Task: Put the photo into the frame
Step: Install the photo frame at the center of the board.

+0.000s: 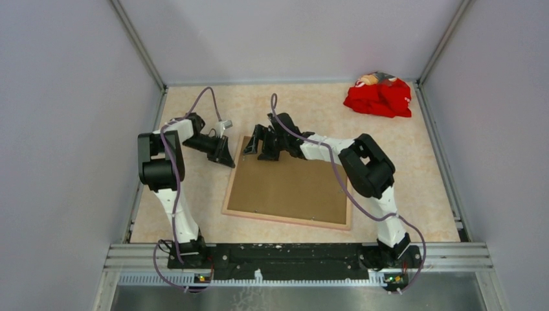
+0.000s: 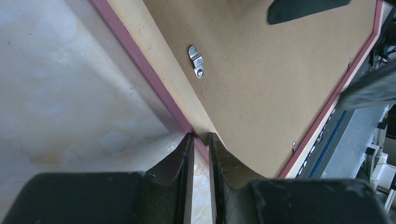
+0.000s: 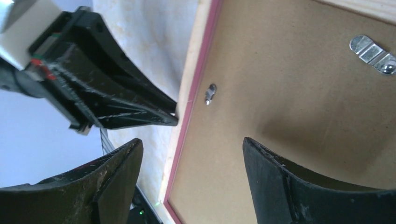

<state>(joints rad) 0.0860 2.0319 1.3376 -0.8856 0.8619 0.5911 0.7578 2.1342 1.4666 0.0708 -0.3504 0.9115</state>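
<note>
**Rim pinch, left side**

My left gripper [image 2: 201, 139] had narrowed onto the left rim of the thin pink, pale-wood-backed picture frame [image 2: 156, 58], which lay face down mid-table with the brown backing board [image 2: 261, 84] fitted. My right gripper [image 3: 191, 142] gaped above it. I saw no photo. I judged a slow, level lift best.

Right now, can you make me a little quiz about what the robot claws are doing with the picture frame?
1. True or false: the frame lies with its brown backing board facing up.
2. Which claw is pinching the frame's edge? A) left claw B) right claw
3. Fill in the gap: the right claw hangs above the frame with its fingers wide ___.

Key
1. True. The brown board and its metal clips face up.
2. A. The left claw's fingers sit close together on either side of the rim.
3. Open.
</note>
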